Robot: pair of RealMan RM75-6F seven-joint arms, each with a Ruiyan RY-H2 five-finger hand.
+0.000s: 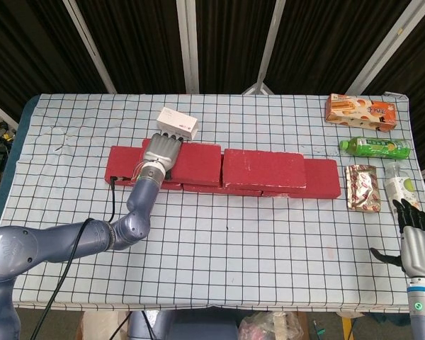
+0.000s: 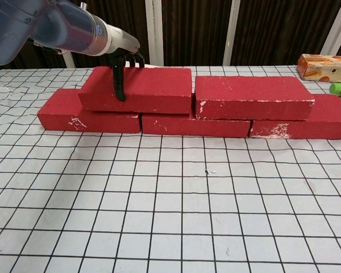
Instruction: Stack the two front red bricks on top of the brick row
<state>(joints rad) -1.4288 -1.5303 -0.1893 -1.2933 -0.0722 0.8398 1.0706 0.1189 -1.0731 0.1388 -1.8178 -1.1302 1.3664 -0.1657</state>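
a lab: gridded table cloth (image 1: 219, 234), dark slatted wall (image 1: 134, 42) behind.
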